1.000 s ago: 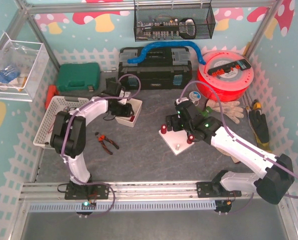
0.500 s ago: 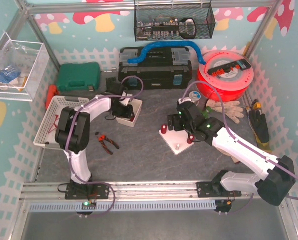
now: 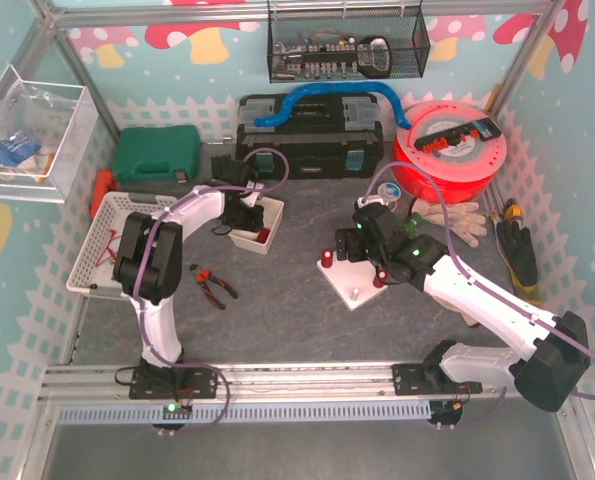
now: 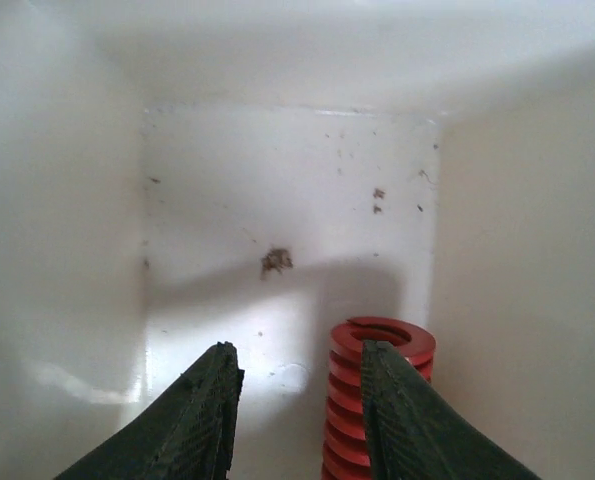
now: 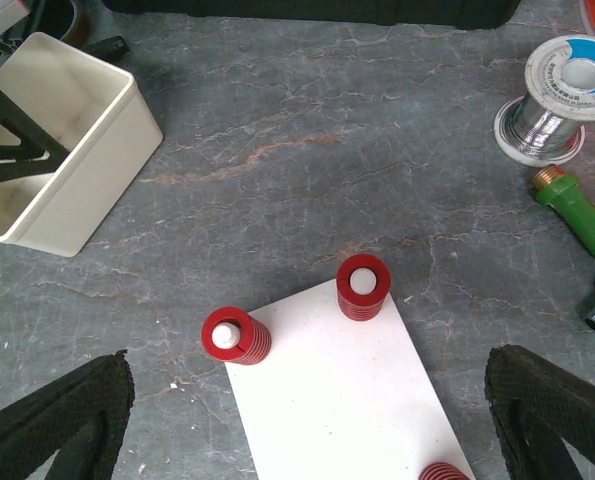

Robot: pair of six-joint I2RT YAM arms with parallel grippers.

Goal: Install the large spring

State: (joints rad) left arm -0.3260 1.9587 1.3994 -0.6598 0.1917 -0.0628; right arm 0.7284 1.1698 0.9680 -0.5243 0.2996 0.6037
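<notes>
The white bin point(image 3: 258, 224) sits left of centre in the top view. The left gripper point(image 4: 299, 362) is down inside it, fingers part-spread and pinching nothing. The large red spring point(image 4: 343, 412) lies on its side on the bin floor, bottom centre of the left wrist view, half behind one finger and crowded by a wall. It looks stiff and light; I'd clamp across the mid-coils. The right gripper point(image 5: 307, 378) hangs wide over the white plate point(image 5: 327, 430), where seated red springs point(image 5: 363, 285) ring their posts. A solder spool point(image 5: 562, 95) lies well apart.

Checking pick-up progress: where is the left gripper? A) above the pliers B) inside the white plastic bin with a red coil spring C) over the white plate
B: white plastic bin walls surround the left gripper, and the red coil spring lies by one finger.
</notes>
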